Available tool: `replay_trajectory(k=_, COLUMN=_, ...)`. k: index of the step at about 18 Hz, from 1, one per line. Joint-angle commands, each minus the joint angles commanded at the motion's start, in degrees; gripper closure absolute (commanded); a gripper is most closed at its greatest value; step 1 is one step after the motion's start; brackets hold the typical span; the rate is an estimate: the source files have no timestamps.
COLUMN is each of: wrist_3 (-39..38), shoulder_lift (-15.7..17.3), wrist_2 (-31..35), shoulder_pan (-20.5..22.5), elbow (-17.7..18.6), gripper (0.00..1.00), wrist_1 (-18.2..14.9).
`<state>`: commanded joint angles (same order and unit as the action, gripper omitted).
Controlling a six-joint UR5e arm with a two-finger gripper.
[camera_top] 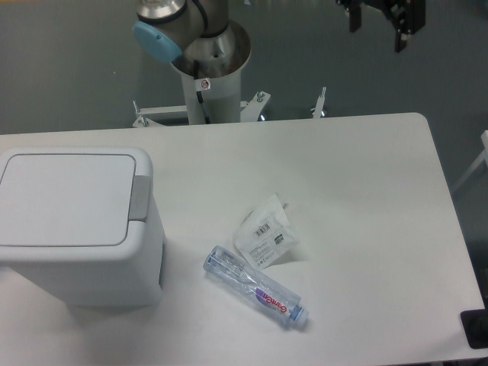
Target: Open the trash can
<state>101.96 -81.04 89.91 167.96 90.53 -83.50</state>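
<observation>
We see our gripper (pixel 379 23) hanging high past the table's (pixel 366 191) far edge, with open air all around it. Below it and toward us lies bare tabletop. Further toward us and to the camera's left, a crumpled packet (pixel 264 238) and a lying bottle (pixel 255 285) touch each other. Far off to the left, the trash can (pixel 76 229) stands, its closed lid (pixel 65 200) unobstructed from above.

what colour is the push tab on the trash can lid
Grey, on the right edge of the white trash can's lid; the push tab shows clearly in the fixed camera view.
</observation>
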Motion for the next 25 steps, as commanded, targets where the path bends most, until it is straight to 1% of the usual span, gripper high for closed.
replay_trajectory(k=4, wrist_3=-4.12, shoulder_lift=-0.26, wrist_2=-0.26, shoulder_pan=-0.7, elbow=-0.09, gripper=0.0, wrist_1=0.17)
replay_trajectory(k=5, wrist_3=-6.57, shoulder_lift=-0.44, wrist_2=-2.09, shoulder_pan=-1.31, elbow=0.0, gripper=0.0, wrist_1=1.13)
replay_trajectory(k=6, wrist_3=-10.08, shoulder_lift=-0.53, wrist_2=-4.02, shoulder_pan=-2.02, elbow=0.09, gripper=0.0, wrist_1=1.93)
replay_trajectory(k=8, wrist_3=-22.44, shoulder_lift=-0.88, wrist_2=-9.2, shoulder_pan=-3.77, elbow=0.09, gripper=0.0, wrist_1=3.25)
replay_trajectory(k=9, wrist_3=-28.25, shoulder_lift=-1.57, wrist_2=-11.32, shoulder_pan=-4.82, elbow=0.09, gripper=0.0, wrist_1=3.86)
replay_trajectory(k=12, wrist_3=-39.35, shoulder_lift=-3.34, wrist_2=-11.87, shoulder_pan=-10.44, elbow=-0.7, gripper=0.0, wrist_1=6.23)
replay_trajectory(k=14, wrist_3=-46.29, shoulder_lift=-3.95, wrist_2=-12.04, shoulder_pan=-14.04, elbow=-0.26, gripper=0.0, wrist_1=8.95)
replay_trajectory(k=16, wrist_3=-54.63, shoulder_lift=-5.79, wrist_2=-12.13, shoulder_pan=-18.7, elbow=-0.7, gripper=0.0, wrist_1=11.76)
replay_trajectory(k=18, wrist_3=-64.38, shoulder_lift=-7.29, wrist_2=-12.22, shoulder_pan=-21.69, elbow=-0.35, gripper=0.0, wrist_1=15.36)
replay_trajectory(k=20, wrist_3=-72.74, shoulder_lift=-9.3, wrist_2=-12.22, shoulder_pan=-25.82, elbow=-0.35, gripper=0.0, wrist_1=18.7)
replay_trajectory(k=22, wrist_3=-81.26, shoulder_lift=-11.07, wrist_2=-12.39, shoulder_pan=-28.38, elbow=-0.44, gripper=0.0, wrist_1=22.04)
replay_trajectory(k=24, wrist_3=-86.64, shoulder_lift=-12.56, wrist_2=-13.09, shoulder_pan=-31.37, elbow=-0.88, gripper=0.0, wrist_1=26.17)
replay_trajectory(k=25, wrist_3=-88.58, shoulder_lift=-12.92, wrist_2=-13.7, shoulder_pan=-32.25, elbow=-0.79, gripper=0.0, wrist_1=27.41)
